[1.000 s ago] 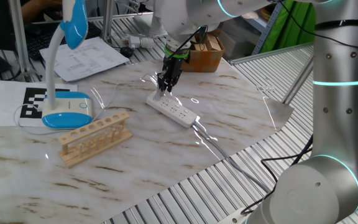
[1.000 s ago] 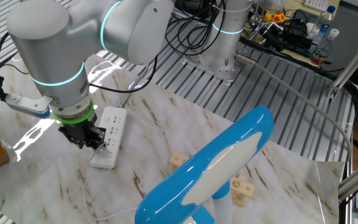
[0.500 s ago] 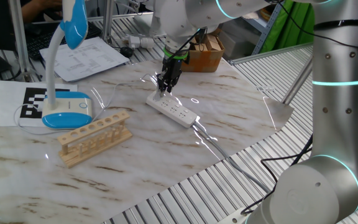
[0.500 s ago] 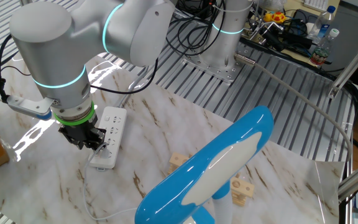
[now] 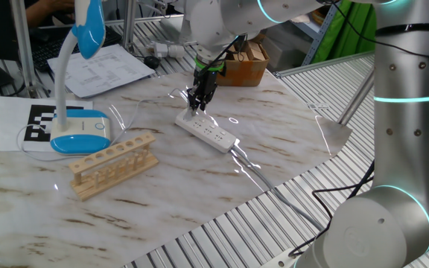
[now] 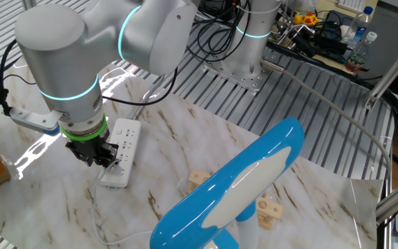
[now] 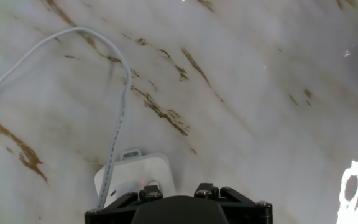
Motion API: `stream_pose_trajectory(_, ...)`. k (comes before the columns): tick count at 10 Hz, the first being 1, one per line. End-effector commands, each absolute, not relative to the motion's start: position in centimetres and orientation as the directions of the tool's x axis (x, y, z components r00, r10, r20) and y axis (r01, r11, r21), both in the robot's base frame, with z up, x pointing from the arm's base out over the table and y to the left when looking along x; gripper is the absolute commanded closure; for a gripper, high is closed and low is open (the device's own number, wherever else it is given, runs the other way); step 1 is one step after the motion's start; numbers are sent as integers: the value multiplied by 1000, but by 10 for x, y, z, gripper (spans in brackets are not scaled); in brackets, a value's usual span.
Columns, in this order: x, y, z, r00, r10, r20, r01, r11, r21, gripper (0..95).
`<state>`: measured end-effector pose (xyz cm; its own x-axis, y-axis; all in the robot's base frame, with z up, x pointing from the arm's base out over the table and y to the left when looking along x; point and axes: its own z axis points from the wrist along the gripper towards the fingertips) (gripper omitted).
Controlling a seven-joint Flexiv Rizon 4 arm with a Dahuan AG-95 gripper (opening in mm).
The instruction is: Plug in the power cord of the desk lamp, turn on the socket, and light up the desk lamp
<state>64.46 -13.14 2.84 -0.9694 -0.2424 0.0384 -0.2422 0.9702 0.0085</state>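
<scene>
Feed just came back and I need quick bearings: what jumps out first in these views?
The pincer sits low over the end of the white power strip at mid-table, and the hand view shows the thin power cord running up to that end. The blue-and-white desk lamp stands at the table's left, unlit, with a wooden test-tube rack in front of it.

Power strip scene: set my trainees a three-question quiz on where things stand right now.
1. True or false: the lamp head glows.
2. The gripper is over which part of the strip? A) the end nearer the lamp B) the middle C) the end where its thick cable leaves
3. Fill in: between lamp and strip stands a wooden ____.

Key: 1 false; 2 A; 3 rack.
</scene>
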Motion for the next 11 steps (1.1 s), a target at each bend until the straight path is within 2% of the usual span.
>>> stream_pose_trajectory(1,645,-131,20,-970,-241,38,-241,970,13,570)
stream_pose_trajectory(11,643,-129,22,-970,-240,36,-239,971,14,570)
